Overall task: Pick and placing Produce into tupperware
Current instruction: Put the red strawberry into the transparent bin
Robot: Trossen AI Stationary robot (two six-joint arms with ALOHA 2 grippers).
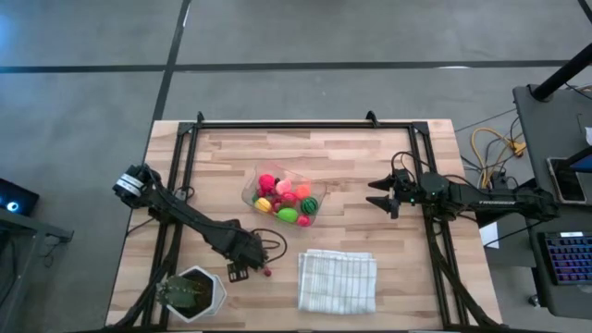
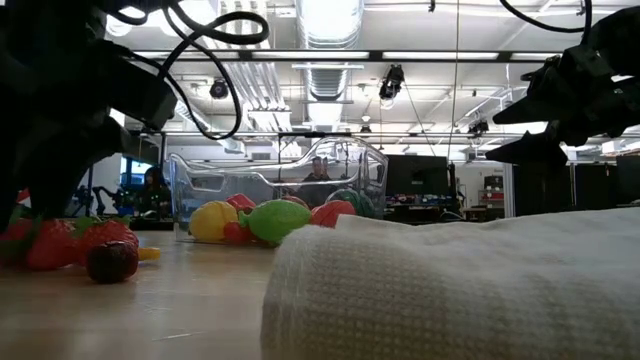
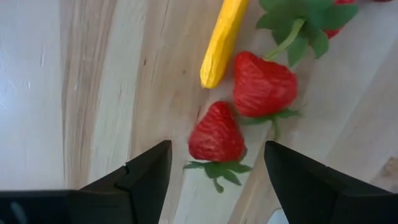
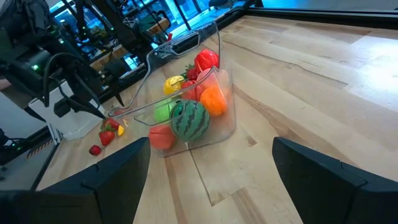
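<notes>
One strawberry between open left hand fingers.

A light wooden table with plank seams carries a black frame along its far edge and sides; a folded white cloth with a faint check lies near the front edge, filling the low view's foreground; a white hexagonal pot holding a green plant stands at the front left corner; yellow cables lie beyond the table's right side.
</notes>
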